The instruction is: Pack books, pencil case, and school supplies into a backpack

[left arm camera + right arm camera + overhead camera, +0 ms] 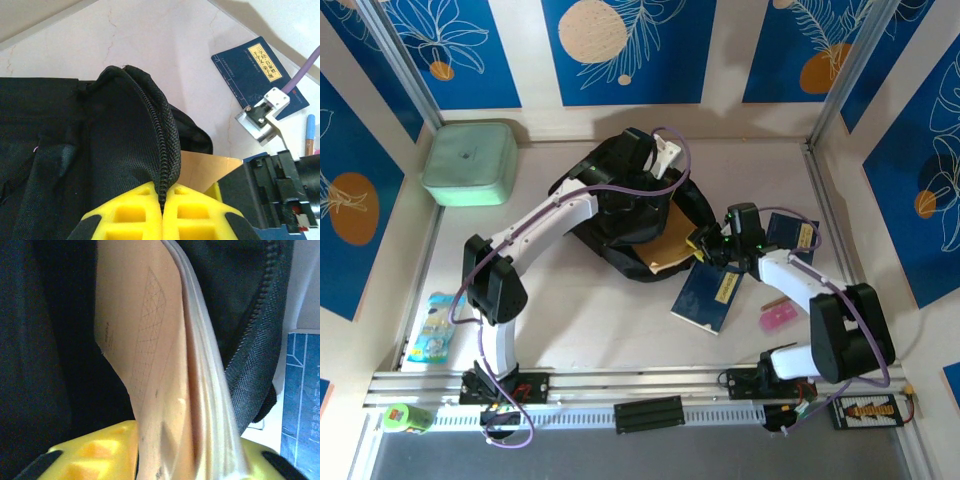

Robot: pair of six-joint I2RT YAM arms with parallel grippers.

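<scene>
The left gripper (162, 194) pinches the zipped rim of the black woven backpack (60, 150), centre-far. The right gripper (192, 460) clamps a tan kraft notebook (145, 340) printed with a grid. Two blue books (708, 295) lie to the right, their yellow labels unreadable.

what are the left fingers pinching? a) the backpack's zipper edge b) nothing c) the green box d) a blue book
a: in the left wrist view the left fingers are closed on the raised zipper edge of the backpack.

We see bright, soft light on the white counter (620, 330). A grey shadow sits at 1 o'clock in the left wrist view. The right wrist view is blurry.
</scene>
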